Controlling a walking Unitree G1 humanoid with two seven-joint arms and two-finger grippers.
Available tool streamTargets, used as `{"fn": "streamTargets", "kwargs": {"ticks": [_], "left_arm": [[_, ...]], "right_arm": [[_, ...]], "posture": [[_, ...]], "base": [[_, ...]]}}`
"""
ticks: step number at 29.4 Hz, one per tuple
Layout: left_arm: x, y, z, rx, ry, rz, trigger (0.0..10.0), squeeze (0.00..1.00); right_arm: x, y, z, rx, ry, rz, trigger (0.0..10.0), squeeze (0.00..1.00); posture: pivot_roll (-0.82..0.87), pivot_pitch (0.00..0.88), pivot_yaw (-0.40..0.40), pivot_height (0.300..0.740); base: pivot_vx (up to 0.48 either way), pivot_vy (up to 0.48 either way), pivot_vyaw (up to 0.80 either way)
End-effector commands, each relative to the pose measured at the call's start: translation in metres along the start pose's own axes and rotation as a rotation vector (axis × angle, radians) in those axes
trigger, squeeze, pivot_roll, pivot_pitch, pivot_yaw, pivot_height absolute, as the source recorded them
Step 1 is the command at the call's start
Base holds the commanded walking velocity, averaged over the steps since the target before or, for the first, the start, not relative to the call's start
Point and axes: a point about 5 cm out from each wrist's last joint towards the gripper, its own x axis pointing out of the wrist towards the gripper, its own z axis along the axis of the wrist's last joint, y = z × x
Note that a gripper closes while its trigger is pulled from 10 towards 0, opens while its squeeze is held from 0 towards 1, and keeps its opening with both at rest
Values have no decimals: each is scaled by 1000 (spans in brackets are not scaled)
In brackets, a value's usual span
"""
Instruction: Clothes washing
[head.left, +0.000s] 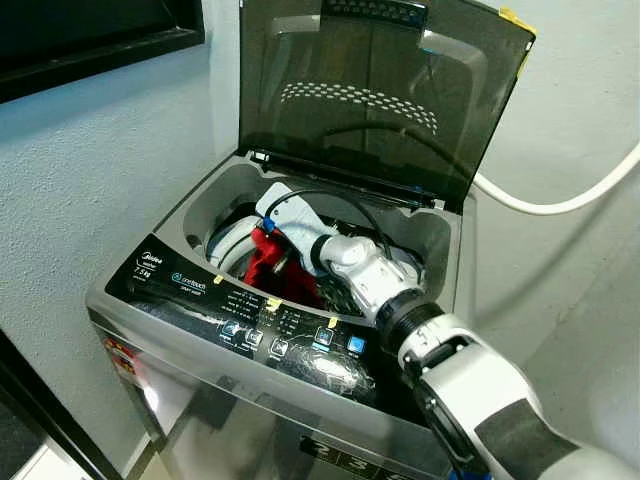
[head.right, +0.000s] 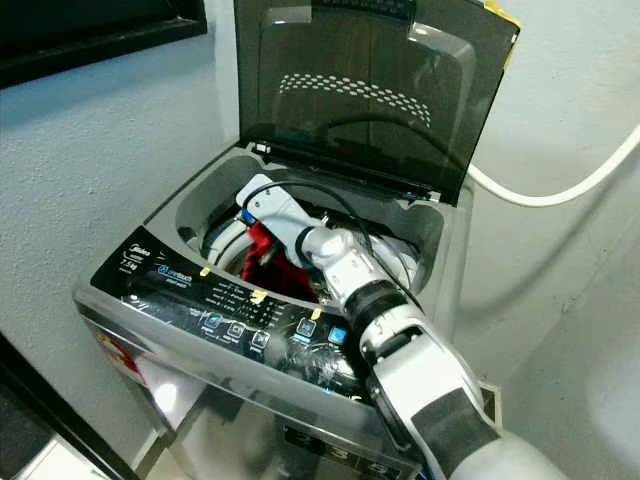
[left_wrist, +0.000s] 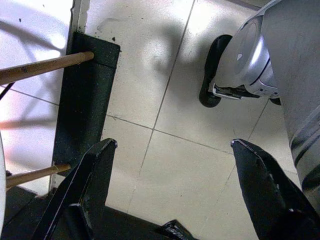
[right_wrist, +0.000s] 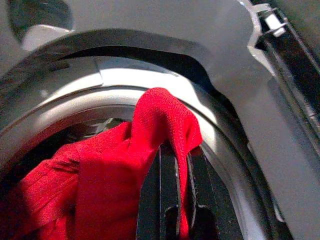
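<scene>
A grey top-loading washing machine stands before me with its dark lid raised. My right arm reaches down into the drum opening. My right gripper is shut on a red cloth, a fold of it pinched between the black fingers. The red cloth hangs over the white drum rim, partly inside the tub. My left gripper hangs open over the floor, nothing between its fingers.
The control panel runs along the machine's front edge. A white hose crosses the wall at the right. A dark-framed window sits at upper left. Tiled floor, wooden chair legs and my foot lie below the left arm.
</scene>
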Motion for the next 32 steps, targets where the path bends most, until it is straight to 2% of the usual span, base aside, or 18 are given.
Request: {"fn": "streamTargets", "kwargs": {"ticks": [1, 2, 6, 9, 10, 11, 12, 13, 16, 19, 20, 22, 23, 24, 25, 26, 28, 32], "left_arm": [[-1, -10, -5, -1, 13, -29, 10000, 0], [-1, -10, -5, -3, 14, -28, 10000, 0], [-1, -11, -6, -5, 17, -28, 10000, 0], [-1, -11, -7, -5, 18, -28, 10000, 0], [-1, -11, -7, -6, 20, -28, 10000, 0], [-1, -11, -7, -6, 21, -28, 10000, 0], [-1, -11, -7, -6, 21, -28, 10000, 0], [-1, -11, -6, -9, 20, -24, 10000, 0], [-1, -10, -6, -9, 19, -24, 10000, 0], [-1, -9, -6, -9, 20, -19, 10000, 0], [-1, -9, -6, -9, 20, -19, 10000, 0], [-1, -9, -6, -9, 22, -16, 10000, 0], [-1, -9, -6, -9, 22, -16, 10000, 0], [-1, -8, -6, -9, 23, -16, 10000, 0], [-1, -7, -6, -6, 25, -15, 10000, 0], [-1, -7, -6, -6, 25, -15, 10000, 0], [-1, -5, -6, 2, 26, -12, 10000, 0], [-1, -4, -6, 4, 26, -11, 10000, 0]], "right_arm": [[-4, -14, -12, -113, 97, -53, 10000, 0], [-6, -19, -19, -187, 150, -55, 10000, 0], [-9, -21, -31, -291, 235, -6, 10000, 0], [-9, -20, -35, -316, 264, 24, 10000, 0], [-9, -17, -37, -301, 270, 45, 10000, 259], [-8, -14, -36, -265, 260, 54, 10000, 933], [-8, -14, -36, -265, 260, 54, 10000, 933], [-6, -10, -33, -163, 218, 34, 10000, 1000], [-5, -9, -31, -115, 195, 18, 10000, 1000], [-4, -14, -17, 122, 49, -10, 10000, 1000], [-4, -14, -17, 122, 49, -10, 10000, 1000], [-6, -18, -6, 257, -79, 13, 10000, 1000], [-6, -18, -6, 257, -79, 13, 10000, 1000], [-9, -23, 2, 396, -193, 54, 10000, 663], [-13, -29, 7, 494, -304, 81, 10000, 0], [-13, -29, 7, 494, -304, 81, 10000, 0], [-20, -38, 7, 637, -424, 99, 10000, 0], [-23, -41, 3, 670, -450, 90, 10000, 0]], "posture": [[208, 0, -109, 740], [208, 0, -109, 740], [198, 0, -108, 740], [195, 0, -109, 740], [192, 0, -107, 740], [193, 0, -107, 740], [193, 0, -107, 740], [190, 0, -104, 740], [190, 0, -102, 740], [190, 0, -102, 740], [190, 0, -102, 740], [191, 0, -91, 740], [191, 0, -91, 740], [191, 0, -88, 740], [188, 0, -83, 740], [188, 0, -83, 740], [191, 0, -77, 740], [191, 0, -77, 740]], "base": [[0, 0, 0], [0, 0, 0], [0, 0, 0], [0, 0, 0], [0, 0, 0], [0, 0, 0], [0, 0, 0], [0, 0, 0], [0, 0, 0], [0, 0, 0], [0, 0, 0], [0, 0, 0], [0, 0, 0], [0, 0, 0], [0, 0, 0], [0, 0, 0], [0, 0, 0], [0, 0, 0]]}}
